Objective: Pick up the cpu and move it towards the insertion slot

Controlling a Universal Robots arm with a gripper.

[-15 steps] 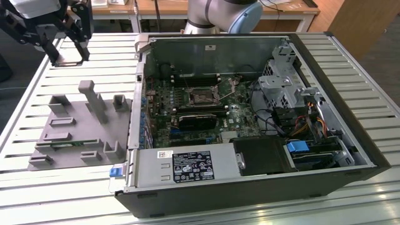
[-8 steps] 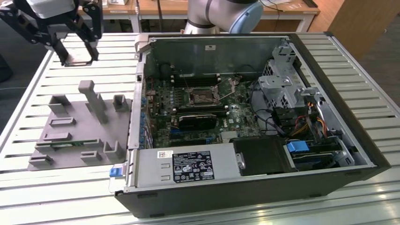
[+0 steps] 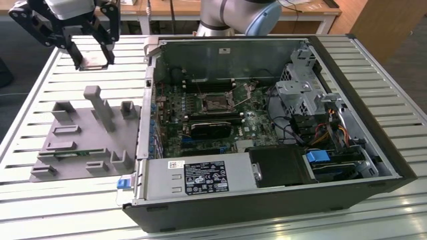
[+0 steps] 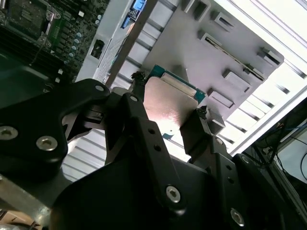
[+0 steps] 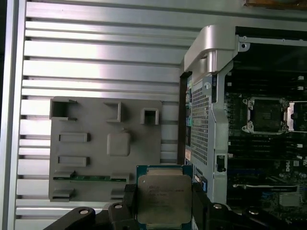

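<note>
Jaws clamped on the cpu by two opposite edges, holding it in the air above the slatted counter, near the grey fixture. Well apart, toward the exterior view's right, the slot lies inside the case.

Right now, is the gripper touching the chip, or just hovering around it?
Touching. In the second wrist view the gripper clamps two opposite edges of the chip, with no gap on either side. The first wrist view shows the same grip.
</note>
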